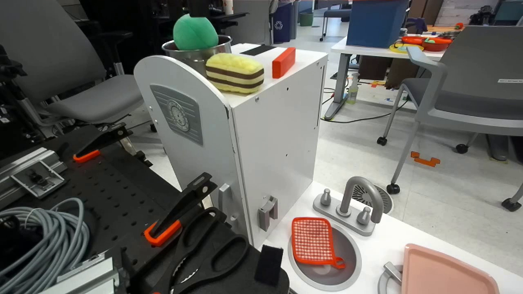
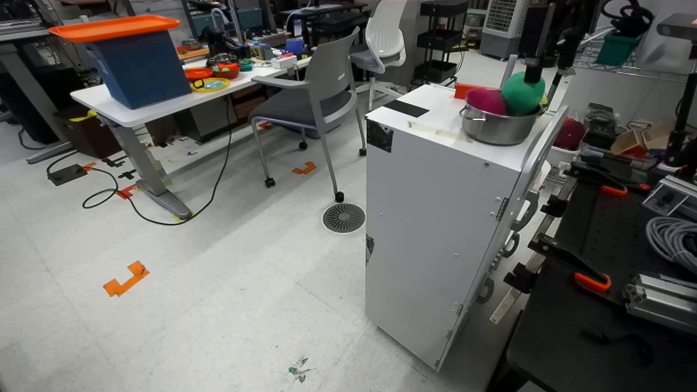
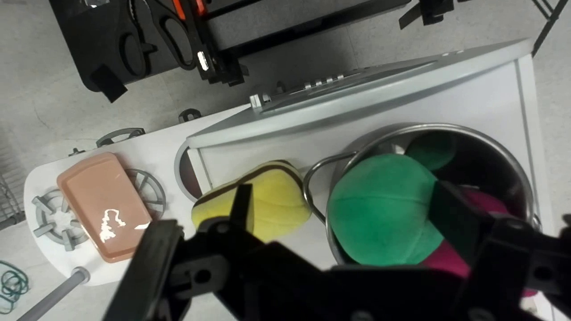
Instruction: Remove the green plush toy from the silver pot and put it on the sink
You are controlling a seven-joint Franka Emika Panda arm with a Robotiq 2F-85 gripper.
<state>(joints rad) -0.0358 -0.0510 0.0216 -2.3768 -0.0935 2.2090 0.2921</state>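
Note:
The green plush toy point(image 1: 195, 33) sits in the silver pot point(image 1: 196, 54) on top of the white cabinet and bulges above its rim. Both also show in an exterior view, the toy point(image 2: 521, 95) beside a magenta ball point(image 2: 484, 101) in the pot point(image 2: 498, 129). In the wrist view the gripper point(image 3: 349, 209) is open. One finger overlaps the toy's point(image 3: 379, 205) right side inside the pot point(image 3: 490, 145); the other is over the yellow striped plush. I cannot tell whether a finger touches the toy. The sink point(image 1: 350, 249), with its grey tap, is low beside the cabinet.
The yellow striped plush point(image 1: 235, 72) lies against the pot, near a red block point(image 1: 283, 62). The cabinet's raised curved panel point(image 1: 179, 90) borders the pot. A red checked mitt point(image 1: 312, 241) lies in the sink. A pink tray point(image 1: 445, 269) sits on the same counter.

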